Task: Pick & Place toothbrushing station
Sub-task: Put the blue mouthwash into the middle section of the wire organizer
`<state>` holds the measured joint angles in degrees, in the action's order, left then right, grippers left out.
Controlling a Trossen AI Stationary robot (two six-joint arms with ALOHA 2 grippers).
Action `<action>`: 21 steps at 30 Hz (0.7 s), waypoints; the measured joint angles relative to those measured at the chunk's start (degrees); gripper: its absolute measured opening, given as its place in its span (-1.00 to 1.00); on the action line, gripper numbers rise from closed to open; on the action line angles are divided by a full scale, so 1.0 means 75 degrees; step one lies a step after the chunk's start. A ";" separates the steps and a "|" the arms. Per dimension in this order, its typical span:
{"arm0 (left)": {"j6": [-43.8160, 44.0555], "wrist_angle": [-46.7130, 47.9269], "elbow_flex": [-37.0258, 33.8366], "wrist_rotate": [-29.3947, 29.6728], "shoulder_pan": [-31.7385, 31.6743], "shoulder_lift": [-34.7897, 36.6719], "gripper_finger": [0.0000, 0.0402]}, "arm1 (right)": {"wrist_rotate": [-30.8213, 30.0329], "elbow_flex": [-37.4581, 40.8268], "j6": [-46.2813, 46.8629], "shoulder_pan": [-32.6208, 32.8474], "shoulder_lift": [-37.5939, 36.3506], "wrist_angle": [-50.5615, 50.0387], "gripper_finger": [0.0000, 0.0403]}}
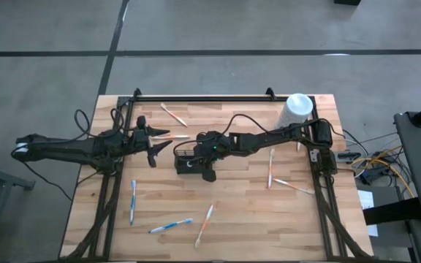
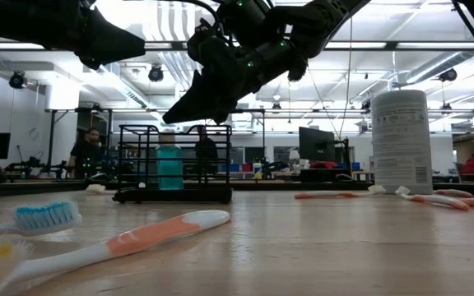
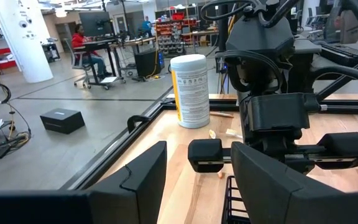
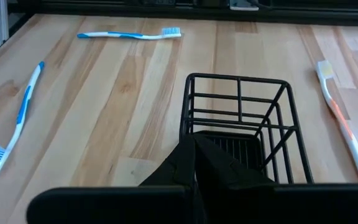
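Observation:
The toothbrushing station, a small black wire basket [image 1: 184, 161], stands with its bottom on the wooden table; it also shows in the low view [image 2: 173, 168] and the right wrist view [image 4: 238, 121]. My right gripper [image 4: 194, 155] is shut, and its fingertips are just over the basket's top edge, on the side nearest the arm [image 2: 175, 111]. My left gripper [image 1: 152, 146] is open and empty, hovering a little to the left of the basket, with its fingers [image 3: 135, 180] spread.
Several toothbrushes lie loose on the table: blue ones near the front left [image 1: 131, 201] [image 1: 170, 226], an orange one [image 1: 205, 223] at the front, others to the right [image 1: 271, 168] and at the back [image 1: 172, 115]. A white canister [image 1: 297, 109] stands at the back right.

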<state>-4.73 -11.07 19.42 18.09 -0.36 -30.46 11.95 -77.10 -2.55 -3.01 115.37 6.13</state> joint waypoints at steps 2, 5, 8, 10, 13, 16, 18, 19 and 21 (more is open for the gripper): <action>0.0000 0.0000 0.0000 0.0002 0.0000 0.0000 -0.07 | -0.0022 0.0000 0.0000 0.0000 0.0000 -0.0051 -0.96; 0.0000 0.0000 0.0000 0.0002 0.0000 0.0000 -0.07 | -0.0211 0.0000 -0.0006 0.0000 0.0000 -0.0218 -0.96; 0.0000 0.0000 0.0000 0.0001 0.0000 0.0000 -0.07 | -0.0222 0.0000 -0.0006 -0.0001 -0.0011 -0.0337 -0.96; 0.0000 0.0000 0.0000 0.0001 0.0000 0.0000 -0.07 | -0.0222 0.0000 -0.0006 0.0000 -0.0015 -0.0344 -0.96; -0.0002 0.0000 0.0000 0.0000 0.0000 0.0000 -0.07 | -0.0222 0.0000 -0.0006 0.0000 -0.0015 -0.0343 -0.96; -0.0002 0.0000 0.0000 0.0001 0.0006 0.0000 -0.07 | -0.0327 0.0000 -0.0008 0.0000 -0.0015 -0.0343 -0.96; 0.0000 0.0000 0.0000 -0.0001 0.0006 0.0000 -0.07 | -0.0470 0.0000 -0.0006 0.0003 -0.0015 -0.0337 -0.96; -0.0001 0.0000 0.0000 0.0000 0.0006 0.0000 -0.07 | -0.0575 0.0000 -0.0006 0.0000 -0.0015 -0.0318 -0.96; -0.0002 0.0000 0.0000 -0.0001 0.0006 0.0000 -0.07 | -0.0755 0.0000 -0.0007 -0.0002 -0.0015 -0.0308 -0.96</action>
<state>-4.75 -11.07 19.42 18.09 -0.32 -30.46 6.28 -77.10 -2.60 -3.02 115.26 3.82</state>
